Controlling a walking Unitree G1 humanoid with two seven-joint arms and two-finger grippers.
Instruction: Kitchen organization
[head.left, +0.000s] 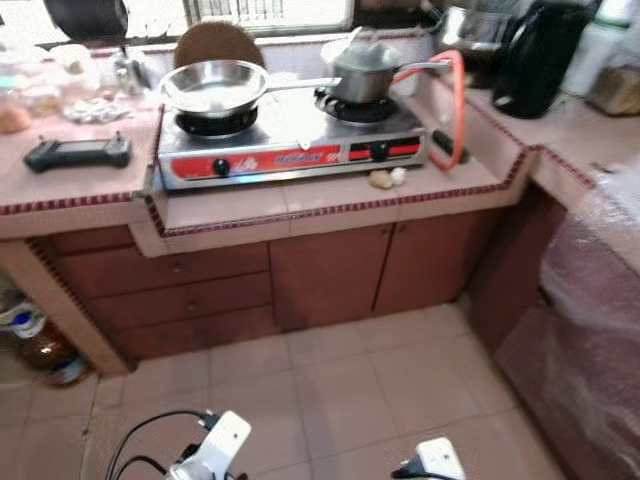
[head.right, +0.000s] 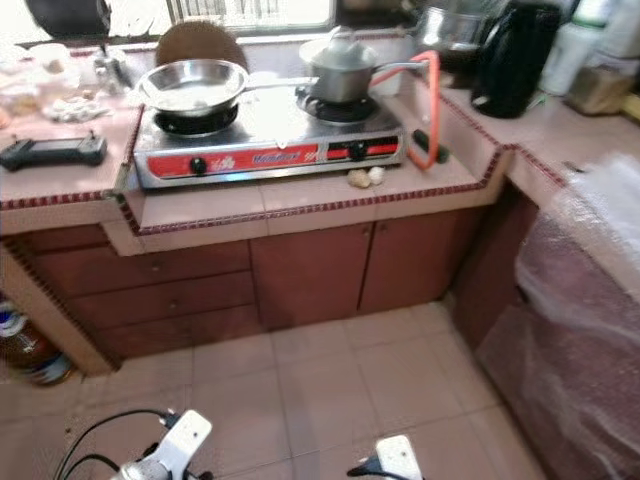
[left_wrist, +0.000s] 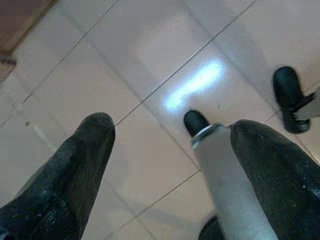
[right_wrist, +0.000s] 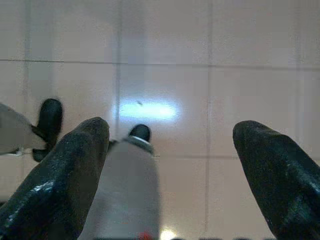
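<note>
A tiled bench (head.left: 330, 195) ran along the wall and turned a corner on the right. On it sat a 2-burner gas stove (head.left: 290, 140) with a red front panel and 2 black knobs. A steel frying pan (head.left: 213, 87) rested on the stove's left burner, its long handle reaching toward the right burner, where a lidded steel saucepan (head.left: 360, 70) stood. An orange gas hose (head.left: 455, 95) looped up just right of the stove and came down onto the bench. 2 small pale lumps (head.left: 388, 178), too blurred to identify, lay on the bench touching or nearly touching the stove's front edge. A round wooden board (head.left: 218, 42) leaned upright behind the frying pan. A flat black device (head.left: 78, 152) lay on the bench left of the stove, and a black kettle (head.left: 540, 55) stood on the corner section to the right. Brown cabinet doors (head.left: 385, 265) and drawers filled the space under the bench. A plastic bottle (head.left: 35, 335) stood on the floor at the far left, and something wrapped in bubble wrap (head.left: 590, 290) occupied the right side.

Both arms hung low over the beige tiled floor (head.left: 340, 390), well apart from the bench. The left gripper (left_wrist: 172, 145) was wide open and held nothing, with floor tiles showing between its 2 fingers. The right gripper (right_wrist: 170, 145) was likewise spread wide and empty above the floor.
</note>
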